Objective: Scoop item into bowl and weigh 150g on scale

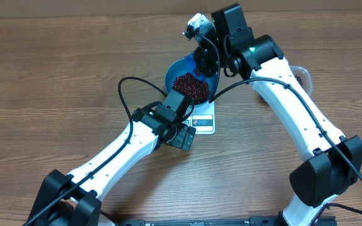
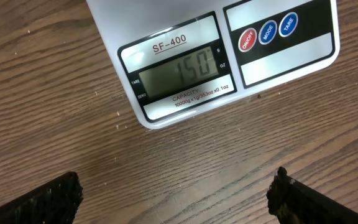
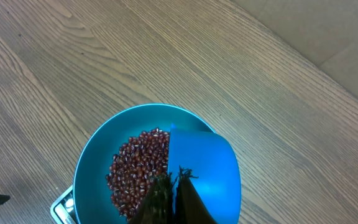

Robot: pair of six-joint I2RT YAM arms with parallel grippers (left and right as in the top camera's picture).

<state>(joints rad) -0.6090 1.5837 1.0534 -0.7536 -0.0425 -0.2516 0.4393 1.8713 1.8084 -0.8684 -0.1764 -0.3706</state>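
Wooden table (image 1: pixel 55 75), overhead: we list a blue bowl (image 1: pixel 176 70) of beans (image 1: pixel 190 86) on the scale (image 1: pixel 205 122); left gripper (image 1: pixel 182 137) just beside the scale, right gripper (image 1: pixel 203 59) above the bowl.
Left wrist: jaws wide apart, empty; display (image 2: pixel 179 71) reads 150.
Right wrist: fingers clamped on a scoop (image 3: pixel 204 168) over the beans.
We judge the weight met: lift the scoop away level, adding no beans.
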